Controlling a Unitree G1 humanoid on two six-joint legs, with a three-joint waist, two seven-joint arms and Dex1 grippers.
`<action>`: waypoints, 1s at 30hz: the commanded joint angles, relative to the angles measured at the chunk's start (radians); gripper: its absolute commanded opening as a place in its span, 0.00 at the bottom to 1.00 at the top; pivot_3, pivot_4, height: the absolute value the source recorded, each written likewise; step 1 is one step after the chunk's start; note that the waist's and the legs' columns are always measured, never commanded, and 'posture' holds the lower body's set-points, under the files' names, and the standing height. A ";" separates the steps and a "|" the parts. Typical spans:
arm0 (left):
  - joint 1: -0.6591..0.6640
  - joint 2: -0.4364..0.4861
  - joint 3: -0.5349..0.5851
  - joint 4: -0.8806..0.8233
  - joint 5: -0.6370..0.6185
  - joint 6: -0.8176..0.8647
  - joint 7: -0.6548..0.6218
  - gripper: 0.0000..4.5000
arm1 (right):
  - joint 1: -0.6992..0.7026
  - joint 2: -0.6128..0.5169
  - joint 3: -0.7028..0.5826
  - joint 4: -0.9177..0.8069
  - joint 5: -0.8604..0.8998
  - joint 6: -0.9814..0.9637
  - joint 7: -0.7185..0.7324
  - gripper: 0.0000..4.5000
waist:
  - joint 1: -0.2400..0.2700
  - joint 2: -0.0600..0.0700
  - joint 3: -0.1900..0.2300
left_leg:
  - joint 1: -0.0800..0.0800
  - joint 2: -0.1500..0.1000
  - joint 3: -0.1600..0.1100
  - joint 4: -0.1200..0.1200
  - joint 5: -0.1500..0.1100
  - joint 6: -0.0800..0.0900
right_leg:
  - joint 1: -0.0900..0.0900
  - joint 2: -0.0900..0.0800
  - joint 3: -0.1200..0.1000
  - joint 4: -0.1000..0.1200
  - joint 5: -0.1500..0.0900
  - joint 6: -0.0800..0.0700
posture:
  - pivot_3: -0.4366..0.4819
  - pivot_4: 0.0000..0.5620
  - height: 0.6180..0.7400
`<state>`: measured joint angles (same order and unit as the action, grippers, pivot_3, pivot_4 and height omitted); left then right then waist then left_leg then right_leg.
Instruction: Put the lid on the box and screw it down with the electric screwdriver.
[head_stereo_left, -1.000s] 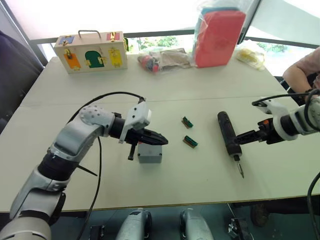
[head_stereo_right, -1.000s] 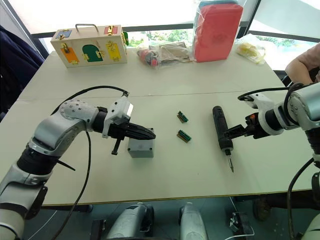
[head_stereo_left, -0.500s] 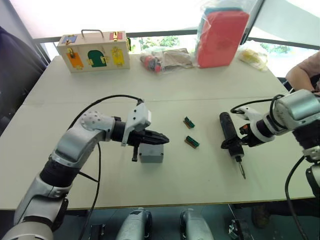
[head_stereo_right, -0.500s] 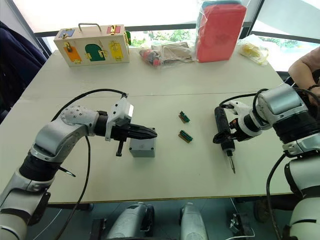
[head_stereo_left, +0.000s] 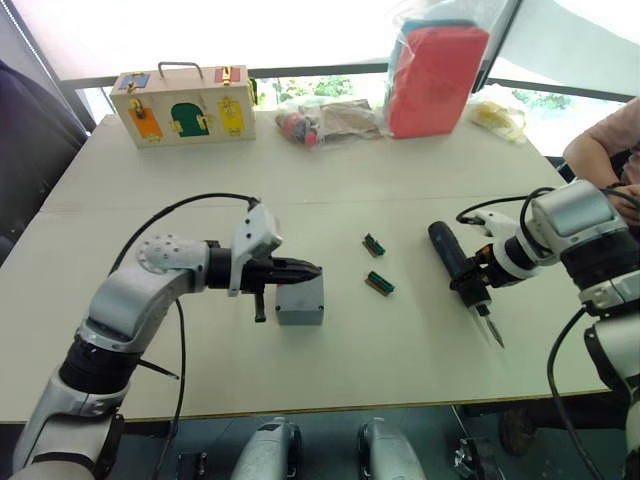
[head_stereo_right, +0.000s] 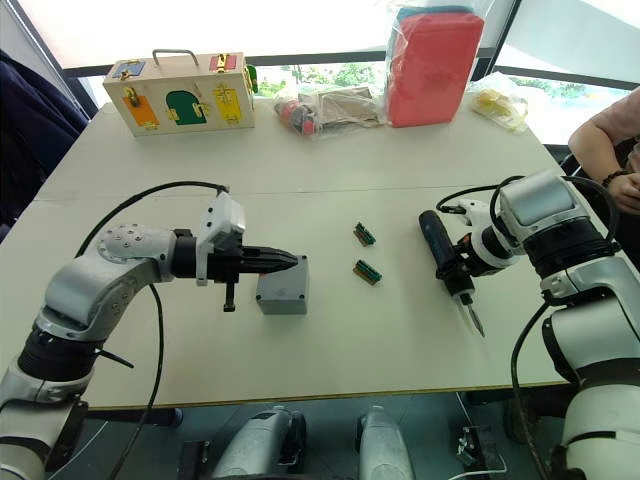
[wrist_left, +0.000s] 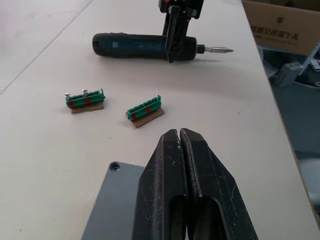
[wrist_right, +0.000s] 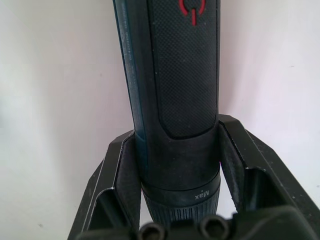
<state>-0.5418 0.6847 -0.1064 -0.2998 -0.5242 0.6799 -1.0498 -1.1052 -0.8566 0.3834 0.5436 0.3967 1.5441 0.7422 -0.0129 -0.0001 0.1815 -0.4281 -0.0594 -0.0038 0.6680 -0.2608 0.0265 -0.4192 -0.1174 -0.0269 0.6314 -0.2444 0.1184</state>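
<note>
The right hand (head_stereo_right: 462, 270) was grasping the electric screwdriver (head_stereo_right: 447, 265), 1 finger on each side of the barrel near the bit end. The tool lay slanted on the right part of the worktop (head_stereo_right: 330, 160), its metal bit pointing toward the near edge; whether it was lifted clear of the surface could not be told.

The left hand (head_stereo_left: 312, 269) was clenched, its 2 black fingers (wrist_left: 172, 175) pressed together with nothing between them, and it sat over the top of the box (head_stereo_left: 300, 301). The lid (wrist_left: 112, 205) was already on the box, a corner screw hole showing in the left wrist view.

Between the box and the screwdriver lay 2 small green blocks (head_stereo_left: 379, 283), apart from both. A wooden case with coloured doors (head_stereo_left: 183, 103) stood at the far left of the worktop.
</note>
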 joint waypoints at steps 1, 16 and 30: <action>-0.006 0.026 0.089 0.044 -0.062 0.021 -0.027 0.00 | -0.133 0.003 -0.280 -0.122 0.006 -0.027 -0.079 0.39 | 0.001 0.004 0.001 | -0.003 0.000 0.001 -0.001 0.001 -0.002 | -0.004 0.000 0.001 0.001 0.000 0.000 | 0.48 0.27 1.00; 0.001 0.151 0.032 0.072 -0.019 0.094 -0.056 0.00 | 0.485 0.627 -0.580 -1.024 0.174 -0.779 -0.185 0.39 | 0.021 0.000 -0.001 | -0.009 0.000 -0.002 0.002 0.004 -0.004 | -0.008 0.003 0.000 0.008 0.000 0.000 | 0.48 0.27 1.00; -0.022 0.064 -0.082 0.083 0.068 0.047 -0.019 0.00 | 0.636 0.651 -0.397 -0.942 0.108 -1.019 -0.159 0.39 | 0.014 0.000 -0.001 | -0.008 0.000 -0.002 0.001 0.005 -0.005 | -0.010 0.003 0.000 0.011 0.000 0.000 | 0.48 0.27 1.00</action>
<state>-0.5391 0.7482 -0.1809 -0.2163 -0.4815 0.7585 -1.0668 -0.4485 -0.2080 -0.0122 -0.3673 0.4968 0.5681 0.5848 0.0011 0.0000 0.1803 -0.4361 -0.0590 -0.0062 0.6695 -0.2561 0.0210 -0.4289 -0.1140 -0.0266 0.6426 -0.2446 0.1180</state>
